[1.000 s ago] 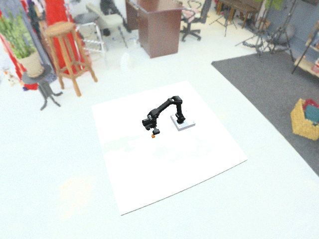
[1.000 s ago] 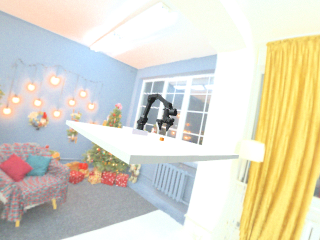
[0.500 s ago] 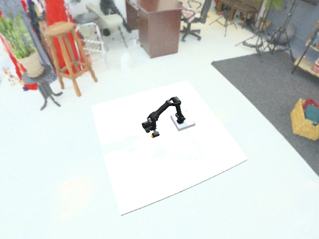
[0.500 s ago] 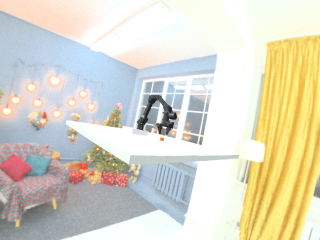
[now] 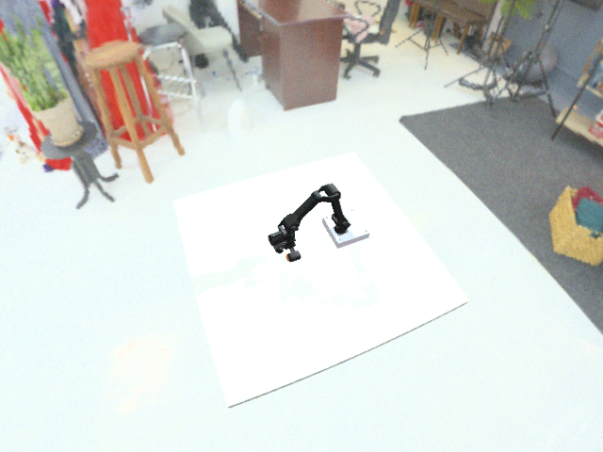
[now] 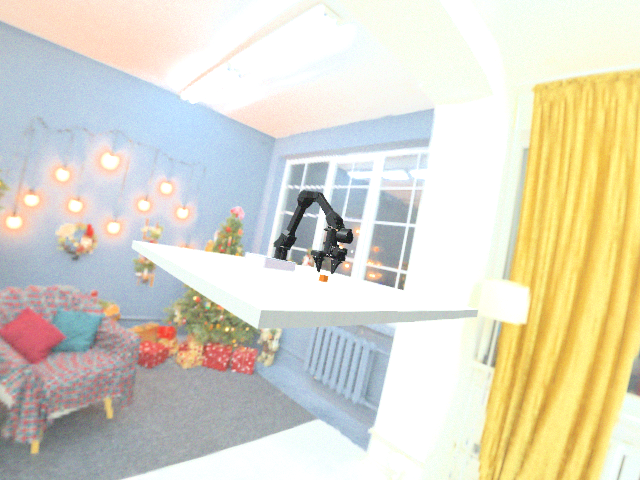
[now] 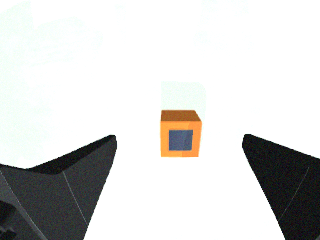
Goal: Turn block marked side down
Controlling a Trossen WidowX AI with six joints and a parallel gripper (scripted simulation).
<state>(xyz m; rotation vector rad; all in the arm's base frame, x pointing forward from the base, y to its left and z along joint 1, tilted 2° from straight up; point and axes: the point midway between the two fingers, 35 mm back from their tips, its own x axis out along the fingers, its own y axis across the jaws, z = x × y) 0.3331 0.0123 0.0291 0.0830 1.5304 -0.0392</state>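
The little orange block (image 5: 287, 257) (image 6: 323, 277) (image 7: 180, 139) sits on the white bench (image 5: 321, 330) (image 6: 248, 294) (image 7: 140, 200), blue square facing up. The black tool (image 5: 291, 254) (image 6: 326, 268) (image 7: 180, 140) is wide open above it, holding nothing.

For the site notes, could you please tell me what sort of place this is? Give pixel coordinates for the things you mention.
Probably a photo studio or festive living room: tripods (image 5: 530, 63), a Christmas tree (image 6: 199, 320) and a sofa (image 6: 93, 369) show.

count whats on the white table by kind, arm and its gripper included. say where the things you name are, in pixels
orange block with a dark square (image 5: 287, 257) (image 6: 323, 278) (image 7: 180, 152): 1
black arm (image 5: 305, 207) (image 6: 296, 219): 1
gripper (image 5: 293, 254) (image 6: 325, 269) (image 7: 180, 140), open, part of the arm: 1
grey base plate (image 5: 360, 235) (image 6: 279, 264): 1
total: 4
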